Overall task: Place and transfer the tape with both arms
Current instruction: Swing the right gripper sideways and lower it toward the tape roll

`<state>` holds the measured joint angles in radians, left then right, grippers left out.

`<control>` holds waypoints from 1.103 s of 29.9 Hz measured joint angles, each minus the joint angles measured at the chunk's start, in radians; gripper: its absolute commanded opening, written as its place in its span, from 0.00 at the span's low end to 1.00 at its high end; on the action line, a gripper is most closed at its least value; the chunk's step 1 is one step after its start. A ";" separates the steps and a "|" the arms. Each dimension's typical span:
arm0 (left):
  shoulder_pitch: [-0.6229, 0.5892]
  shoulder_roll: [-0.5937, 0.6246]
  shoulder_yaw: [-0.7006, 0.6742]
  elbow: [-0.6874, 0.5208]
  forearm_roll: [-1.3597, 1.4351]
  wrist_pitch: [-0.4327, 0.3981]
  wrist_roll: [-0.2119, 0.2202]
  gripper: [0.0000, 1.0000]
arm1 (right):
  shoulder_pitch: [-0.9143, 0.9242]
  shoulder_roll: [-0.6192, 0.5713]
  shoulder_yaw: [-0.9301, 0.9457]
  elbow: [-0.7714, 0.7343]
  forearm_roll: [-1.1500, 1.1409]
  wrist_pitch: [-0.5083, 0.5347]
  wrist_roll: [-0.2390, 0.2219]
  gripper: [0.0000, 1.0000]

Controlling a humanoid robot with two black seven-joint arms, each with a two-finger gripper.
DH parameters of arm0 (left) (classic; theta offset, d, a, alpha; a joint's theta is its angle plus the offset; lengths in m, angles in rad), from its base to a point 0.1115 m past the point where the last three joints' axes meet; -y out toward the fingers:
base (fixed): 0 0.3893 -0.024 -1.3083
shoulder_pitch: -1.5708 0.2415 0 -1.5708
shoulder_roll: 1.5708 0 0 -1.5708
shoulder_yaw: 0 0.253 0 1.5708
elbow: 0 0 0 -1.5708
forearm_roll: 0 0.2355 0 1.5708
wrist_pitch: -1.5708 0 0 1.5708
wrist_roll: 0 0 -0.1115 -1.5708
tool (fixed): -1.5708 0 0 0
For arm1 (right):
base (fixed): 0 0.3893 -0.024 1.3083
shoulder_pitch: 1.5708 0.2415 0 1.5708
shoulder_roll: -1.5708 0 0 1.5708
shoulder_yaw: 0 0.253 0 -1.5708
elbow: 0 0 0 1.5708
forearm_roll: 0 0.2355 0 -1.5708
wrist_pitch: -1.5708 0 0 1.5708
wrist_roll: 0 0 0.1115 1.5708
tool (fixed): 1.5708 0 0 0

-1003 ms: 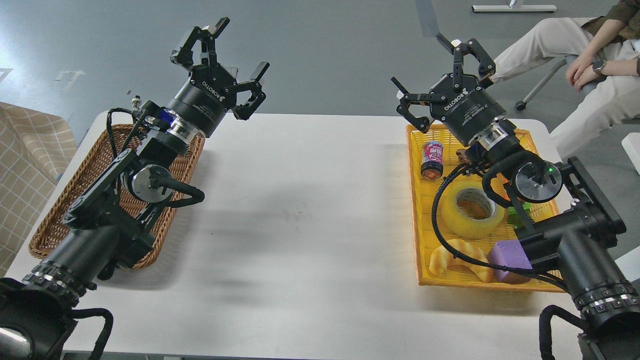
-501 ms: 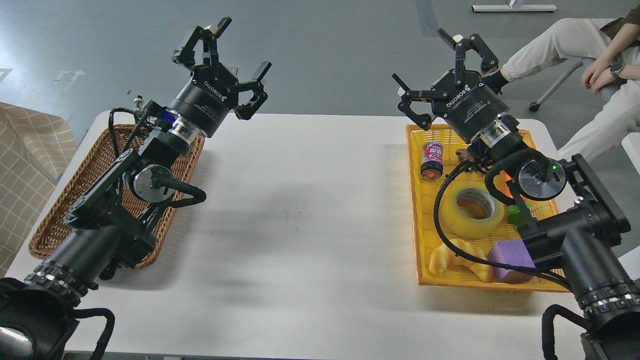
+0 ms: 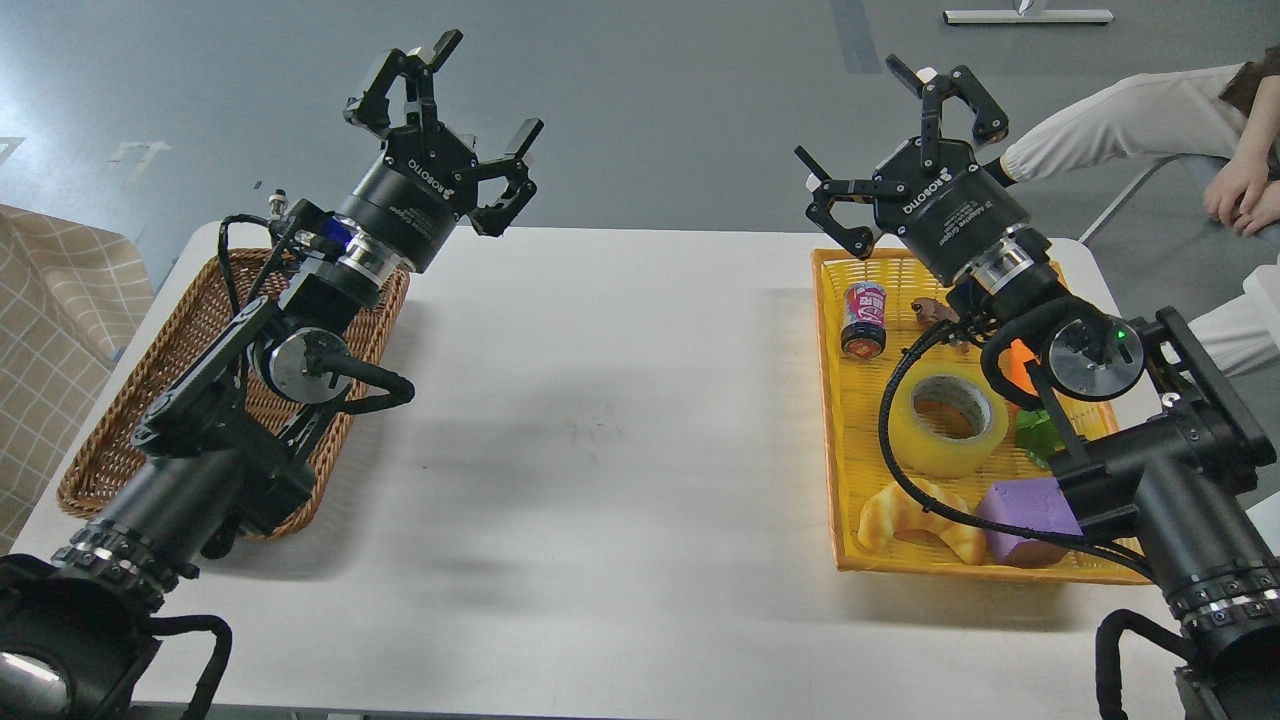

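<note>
The yellow translucent tape roll (image 3: pixel 946 420) lies flat in the yellow tray (image 3: pixel 850 480) at the right of the table, partly crossed by my right arm's cable. My right gripper (image 3: pixel 900 150) is open and empty, raised above the tray's far edge, well beyond the tape. My left gripper (image 3: pixel 445 125) is open and empty, raised above the table's far left, past the wicker basket (image 3: pixel 110 440).
The tray also holds a soda can (image 3: pixel 864 318), a croissant (image 3: pixel 915 520), a purple block (image 3: pixel 1030 505), a green piece (image 3: pixel 1038 437) and an orange piece (image 3: pixel 1020 365). A seated person (image 3: pixel 1180 130) is at the far right. The white table (image 3: pixel 600 430) lies between basket and tray.
My right arm has shifted a little to the right and farther away, uncovering more of the tape. The left arm has barely moved. The person has drawn back to the right.
</note>
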<state>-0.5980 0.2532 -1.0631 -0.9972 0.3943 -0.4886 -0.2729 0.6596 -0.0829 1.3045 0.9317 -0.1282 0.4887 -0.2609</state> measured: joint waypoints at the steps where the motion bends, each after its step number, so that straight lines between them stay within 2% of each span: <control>1: 0.000 0.000 0.000 0.000 0.000 0.000 0.000 0.98 | 0.000 -0.004 0.000 0.001 0.000 0.000 0.000 1.00; 9: -0.003 0.000 0.000 0.000 0.001 0.000 -0.003 0.98 | -0.005 -0.053 -0.013 0.003 -0.006 0.000 0.001 1.00; 21: -0.001 -0.012 0.000 -0.001 0.002 0.000 -0.003 0.98 | 0.001 -0.297 -0.236 0.138 -0.258 0.000 -0.001 1.00; 25: -0.002 -0.016 0.001 -0.001 0.001 0.000 -0.003 0.98 | 0.055 -0.364 -0.304 0.154 -0.391 0.000 -0.001 1.00; 33: 0.000 -0.026 0.003 -0.001 0.002 0.000 -0.002 0.98 | 0.083 -0.418 -0.364 0.257 -0.738 0.000 -0.001 1.00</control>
<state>-0.5984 0.2271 -1.0600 -0.9987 0.3958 -0.4889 -0.2750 0.7421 -0.5010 0.9403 1.1884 -0.8663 0.4889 -0.2622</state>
